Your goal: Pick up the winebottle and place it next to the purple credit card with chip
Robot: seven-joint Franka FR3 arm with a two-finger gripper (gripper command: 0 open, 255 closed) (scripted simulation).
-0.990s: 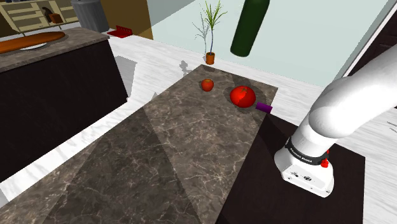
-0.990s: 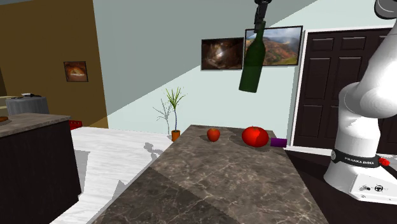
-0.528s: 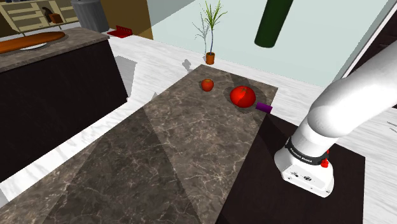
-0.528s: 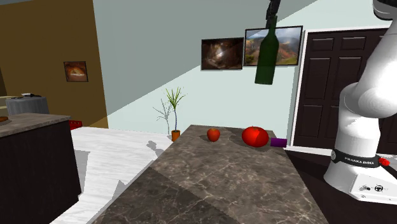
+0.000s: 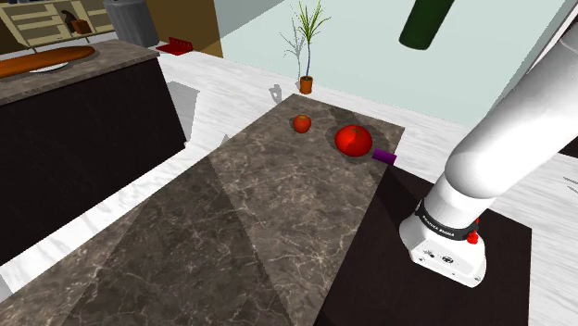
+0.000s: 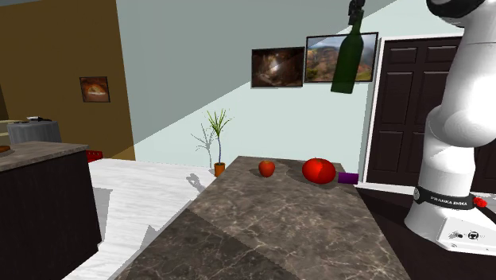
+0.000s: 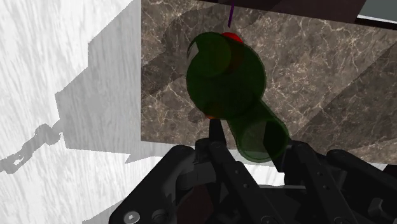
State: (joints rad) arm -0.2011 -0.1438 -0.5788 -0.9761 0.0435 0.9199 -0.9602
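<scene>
Clasping the green winebottle (image 6: 347, 62) by its neck, jaws hang above the counter (image 6: 270, 231).

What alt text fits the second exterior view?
A dark green wine bottle hangs high in the air, held at its neck by black jaws. Below, at the far end of a veined dark counter, lie two red fruits and a purple card.

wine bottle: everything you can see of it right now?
The wine bottle is dark green, see-through glass by its look, with no label visible. It hangs base-down, slightly tilted, high above the far end of the marble counter, apart from everything on it. The gripper clasps its neck; nothing else touches it.
</scene>
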